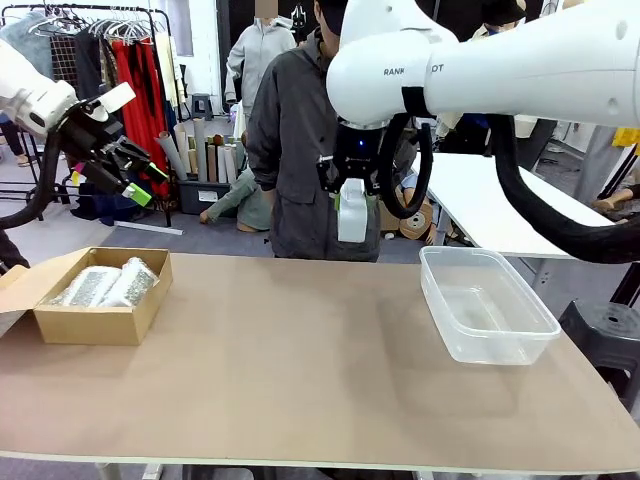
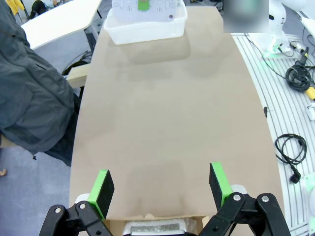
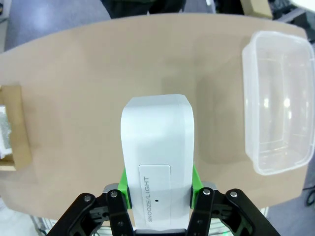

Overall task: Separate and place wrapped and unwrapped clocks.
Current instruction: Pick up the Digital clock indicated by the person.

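White plastic, smooth and bare: the unwrapped clock (image 3: 157, 162) sits clamped between the green pads (image 3: 195, 183) of the right end effector (image 1: 352, 195), long axis running straight out along the fingers, its "SNOOZE/LIGHT" bar facing the wrist camera. From the front it hangs upright, well above the counter (image 1: 300, 350), nose pointing down. Now the relation that counts: the clear tub (image 3: 280, 103) lies off to one side of the end effector and lower, on the counter, its long side roughly parallel to the clock's own axis in the wrist view. It looks empty. My read is that a sideways carry followed by a descent would put the clock over it, and that the right arm is plainly the nearer one for that job. That arm reaches in high across the middle, wrist turned straight down.

Over on the other side, the wrapped clocks (image 1: 105, 283), two bubble-wrap bundles, lie side by side in the cardboard box (image 1: 95, 322), just below and ahead of the left end effector (image 1: 125, 165). Its jaws stand wide with nothing between them, the arm raised clear above the box and angled down toward the counter. A person (image 1: 300, 150) stands at the far edge, behind the held clock.
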Available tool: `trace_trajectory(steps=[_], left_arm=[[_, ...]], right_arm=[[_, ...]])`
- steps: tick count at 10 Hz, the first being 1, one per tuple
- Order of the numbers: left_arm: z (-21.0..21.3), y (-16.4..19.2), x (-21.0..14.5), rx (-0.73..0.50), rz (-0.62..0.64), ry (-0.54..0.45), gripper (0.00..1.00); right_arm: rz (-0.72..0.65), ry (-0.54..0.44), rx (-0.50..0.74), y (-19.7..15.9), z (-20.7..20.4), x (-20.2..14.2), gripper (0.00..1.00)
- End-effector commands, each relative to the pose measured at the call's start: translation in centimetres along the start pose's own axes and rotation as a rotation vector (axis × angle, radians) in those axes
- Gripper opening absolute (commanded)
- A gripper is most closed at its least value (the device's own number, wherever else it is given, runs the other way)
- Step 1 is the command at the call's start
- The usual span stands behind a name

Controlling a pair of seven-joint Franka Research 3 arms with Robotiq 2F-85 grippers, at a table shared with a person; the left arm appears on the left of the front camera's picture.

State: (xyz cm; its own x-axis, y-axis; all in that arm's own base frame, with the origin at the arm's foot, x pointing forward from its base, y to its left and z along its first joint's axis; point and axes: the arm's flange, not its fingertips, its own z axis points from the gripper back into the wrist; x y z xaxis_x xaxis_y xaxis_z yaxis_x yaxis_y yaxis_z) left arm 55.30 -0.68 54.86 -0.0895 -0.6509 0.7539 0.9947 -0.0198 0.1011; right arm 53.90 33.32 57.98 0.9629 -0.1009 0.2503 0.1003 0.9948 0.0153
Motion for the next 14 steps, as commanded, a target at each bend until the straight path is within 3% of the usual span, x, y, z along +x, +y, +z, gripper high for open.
trace_trajectory(steps=[1, 7, 8, 14], left_arm=[[0.1, -0.2, 0.1, 0.003, -0.003, -0.001, 1.00], [0.1, -0.2, 0.1, 0.003, -0.003, -0.001, 1.00], [0.1, -0.2, 0.1, 0.003, -0.003, -0.001, 1.00], [0.1, -0.2, 0.1, 0.003, -0.003, -0.001, 1.00]], right_arm=[[-0.018, -0.065, 0.007, 0.1, 1.8, -1.1, 0.00], [-0.029, -0.145, 0.034, 0.6, 4.5, -2.4, 0.00], [0.009, -0.085, 0.030, 0.9, 4.4, -1.5, 0.00], [0.009, -0.085, 0.030, 0.9, 4.4, -1.5, 0.00]])
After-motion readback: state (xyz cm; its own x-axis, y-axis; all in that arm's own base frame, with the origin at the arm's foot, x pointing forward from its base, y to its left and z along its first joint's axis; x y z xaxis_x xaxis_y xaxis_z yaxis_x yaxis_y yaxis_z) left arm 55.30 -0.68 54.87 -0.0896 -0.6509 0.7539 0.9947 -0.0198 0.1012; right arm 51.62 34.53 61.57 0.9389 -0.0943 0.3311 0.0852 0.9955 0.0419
